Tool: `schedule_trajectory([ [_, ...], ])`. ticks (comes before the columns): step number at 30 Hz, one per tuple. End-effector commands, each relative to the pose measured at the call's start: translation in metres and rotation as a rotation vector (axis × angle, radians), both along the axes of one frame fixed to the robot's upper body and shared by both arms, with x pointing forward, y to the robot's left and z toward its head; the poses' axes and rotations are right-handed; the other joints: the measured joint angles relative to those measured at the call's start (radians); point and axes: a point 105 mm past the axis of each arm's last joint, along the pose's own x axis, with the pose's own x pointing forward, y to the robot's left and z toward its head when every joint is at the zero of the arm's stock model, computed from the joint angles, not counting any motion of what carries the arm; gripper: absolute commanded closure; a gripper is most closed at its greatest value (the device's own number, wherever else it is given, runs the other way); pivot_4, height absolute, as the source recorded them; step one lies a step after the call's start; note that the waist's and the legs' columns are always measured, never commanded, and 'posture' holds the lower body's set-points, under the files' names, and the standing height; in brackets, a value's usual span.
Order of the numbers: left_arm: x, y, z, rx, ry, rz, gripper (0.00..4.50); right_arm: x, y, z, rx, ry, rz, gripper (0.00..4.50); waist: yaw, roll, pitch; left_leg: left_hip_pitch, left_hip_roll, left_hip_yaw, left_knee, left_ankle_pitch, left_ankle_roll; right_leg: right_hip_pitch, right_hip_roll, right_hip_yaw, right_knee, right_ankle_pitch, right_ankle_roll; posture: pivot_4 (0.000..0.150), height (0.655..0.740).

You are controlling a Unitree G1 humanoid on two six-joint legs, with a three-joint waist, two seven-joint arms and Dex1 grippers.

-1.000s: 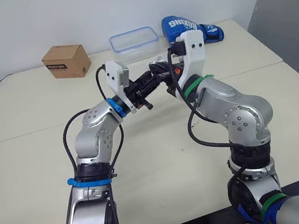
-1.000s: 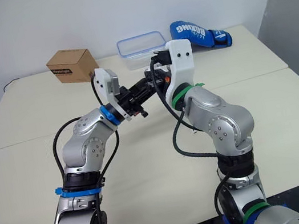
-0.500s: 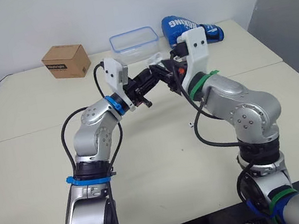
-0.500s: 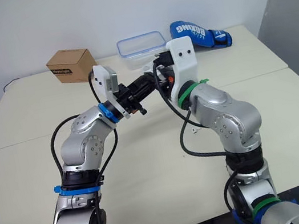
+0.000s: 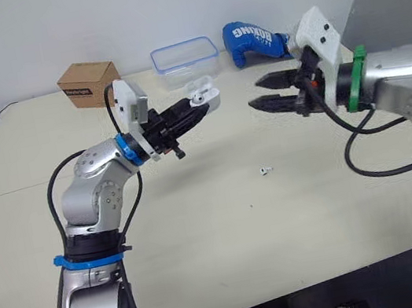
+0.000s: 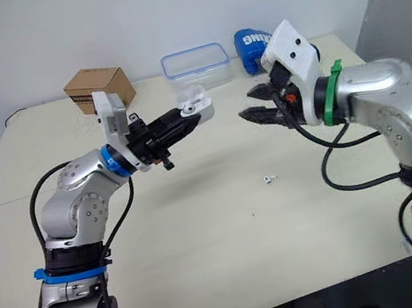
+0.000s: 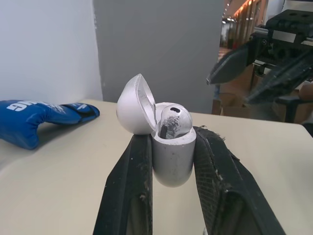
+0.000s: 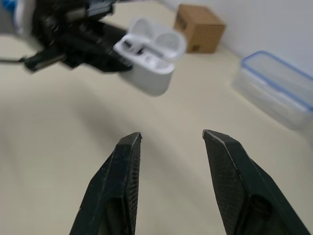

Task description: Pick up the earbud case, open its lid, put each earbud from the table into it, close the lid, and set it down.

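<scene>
The left gripper clamps the earbud case, lid open, one earbud seated inside; the right gripper gapes empty opposite. A second earbud lies on the table beneath them. The blue glove carries white lettering that reads "BOXING".

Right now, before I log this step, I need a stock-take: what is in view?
earbud case: one, white, lid open, held above the table
earbud in the case: one, white, seated in the open case
earbud on the table: one, small, white, lying loose mid-table between the two arms
cardboard box: one, brown, far left of the table
storage container: one, clear with blue rim, far middle
boxing glove: one, blue, far edge, right of the container
table: one, cream
left gripper: one, black fingers, clamped on the case body
right gripper: one, black fingers, open, holding nothing, facing the case
</scene>
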Motion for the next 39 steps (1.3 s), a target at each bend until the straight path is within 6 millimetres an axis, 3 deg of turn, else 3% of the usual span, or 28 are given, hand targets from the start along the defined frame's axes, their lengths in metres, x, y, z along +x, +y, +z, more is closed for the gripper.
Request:
schedule_trajectory([
  [1, -0.014, 0.008, 0.008, 0.011, -0.022, -0.060, 3.71, -0.005, 0.006, -0.021, -0.214, 0.032, 0.118, 2.44, -0.001, 0.000, 0.000, 0.000, 0.000, 0.000, 0.000, 0.000, 0.000, 0.000, 0.000, 0.000, 0.000, 0.000, 0.000, 0.150, 0.7400],
  [4, -0.016, 0.011, 0.004, 0.033, -0.010, -0.078, 3.71, 0.002, 0.004, -0.041, -0.331, 0.065, 0.128, 2.44, -0.002, 0.000, 0.000, 0.000, 0.000, 0.000, 0.000, 0.000, 0.000, 0.000, 0.000, 0.000, -0.001, 0.000, 0.000, 0.150, 0.7400],
  [8, -0.020, 0.017, 0.001, 0.053, 0.006, -0.089, 3.71, 0.015, 0.001, -0.082, -0.496, 0.175, 0.090, 2.44, -0.002, -0.001, 0.001, -0.001, 0.000, 0.000, 0.000, 0.000, -0.001, -0.001, 0.000, 0.000, -0.001, 0.000, 0.000, 0.150, 0.7400],
  [11, -0.021, 0.019, -0.002, 0.064, 0.010, -0.093, 3.71, 0.021, -0.002, -0.096, -0.572, 0.213, 0.063, 2.44, 0.000, -0.001, 0.001, -0.001, 0.000, -0.001, 0.000, 0.000, -0.001, -0.001, 0.000, 0.000, -0.001, 0.000, 0.000, 0.150, 0.7400],
  [22, -0.030, 0.016, -0.011, 0.080, 0.022, -0.105, 3.71, 0.049, -0.004, -0.118, -0.718, 0.191, 0.035, 2.44, 0.003, -0.001, 0.001, -0.001, 0.000, -0.001, 0.000, 0.000, -0.001, -0.002, -0.001, 0.000, 0.000, 0.000, 0.000, 0.150, 0.7400],
  [39, -0.038, 0.016, -0.014, 0.079, 0.031, -0.087, 3.71, 0.062, 0.002, -0.139, -0.831, 0.159, 0.120, 2.44, 0.002, -0.001, 0.001, -0.001, 0.000, -0.001, 0.000, 0.000, -0.001, -0.002, -0.001, 0.000, 0.000, 0.000, 0.000, 0.150, 0.7400],
])
